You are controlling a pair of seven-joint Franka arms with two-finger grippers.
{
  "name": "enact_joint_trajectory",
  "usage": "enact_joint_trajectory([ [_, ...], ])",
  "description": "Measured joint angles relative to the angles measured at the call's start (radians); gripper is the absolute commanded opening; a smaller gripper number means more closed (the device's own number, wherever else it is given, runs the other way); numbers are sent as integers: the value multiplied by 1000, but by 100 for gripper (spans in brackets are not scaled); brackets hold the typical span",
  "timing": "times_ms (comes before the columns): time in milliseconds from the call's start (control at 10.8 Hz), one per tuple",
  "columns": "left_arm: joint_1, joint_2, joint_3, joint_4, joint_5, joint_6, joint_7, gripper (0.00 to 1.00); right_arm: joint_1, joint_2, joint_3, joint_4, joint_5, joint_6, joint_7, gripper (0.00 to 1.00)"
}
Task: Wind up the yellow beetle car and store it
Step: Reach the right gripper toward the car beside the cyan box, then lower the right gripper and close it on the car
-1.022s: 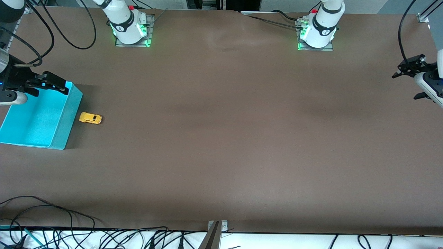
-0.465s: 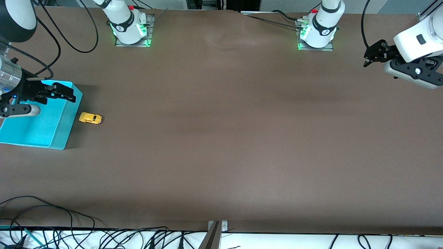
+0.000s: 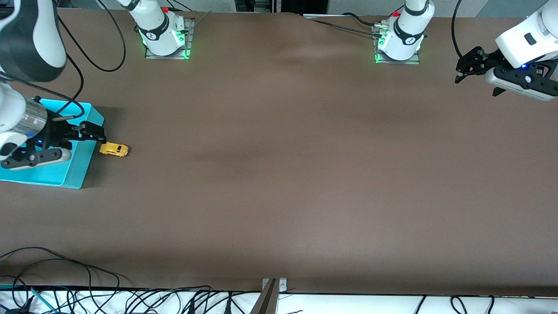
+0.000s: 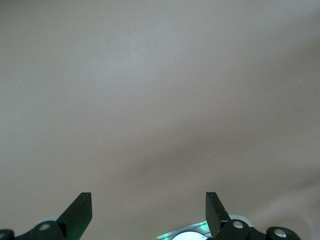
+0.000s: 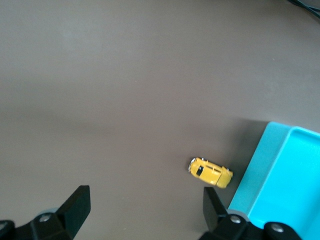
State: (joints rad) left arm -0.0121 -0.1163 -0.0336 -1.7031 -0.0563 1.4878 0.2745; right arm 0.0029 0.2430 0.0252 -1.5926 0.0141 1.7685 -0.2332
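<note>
The yellow beetle car (image 3: 113, 149) stands on the brown table just beside the cyan bin (image 3: 79, 171), at the right arm's end. In the right wrist view the yellow beetle car (image 5: 210, 171) lies next to the cyan bin's wall (image 5: 260, 165). My right gripper (image 3: 99, 134) hangs open over the bin's edge next to the car, and the car is not between its fingers. The right gripper (image 5: 145, 196) holds nothing. My left gripper (image 3: 463, 69) is open and empty over the table at the left arm's end. The left gripper (image 4: 148, 198) has only bare table under it.
The two arm bases (image 3: 165, 37) (image 3: 399, 41) stand along the table's edge farthest from the front camera. Cables (image 3: 65, 279) lie along the edge nearest the front camera. The left arm's base (image 4: 187, 235) shows in the left wrist view.
My right gripper has moved from over the bin's corner farthest from the front camera to its edge beside the car. The left gripper has swung in over the table toward its base.
</note>
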Motion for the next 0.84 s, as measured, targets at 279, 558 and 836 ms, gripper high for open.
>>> enact_joint_trajectory([
  [279,3,0,11,-1,-9,2,0,100,-9,3,-3,-113,-9,77,-164,100],
  [558,2,0,4,0,3,3,-5,100,-40,3,-5,-211,-44,186,-338,100],
  [836,2,-4,3,1,4,4,-11,100,-85,9,-7,-314,-52,313,-570,100],
])
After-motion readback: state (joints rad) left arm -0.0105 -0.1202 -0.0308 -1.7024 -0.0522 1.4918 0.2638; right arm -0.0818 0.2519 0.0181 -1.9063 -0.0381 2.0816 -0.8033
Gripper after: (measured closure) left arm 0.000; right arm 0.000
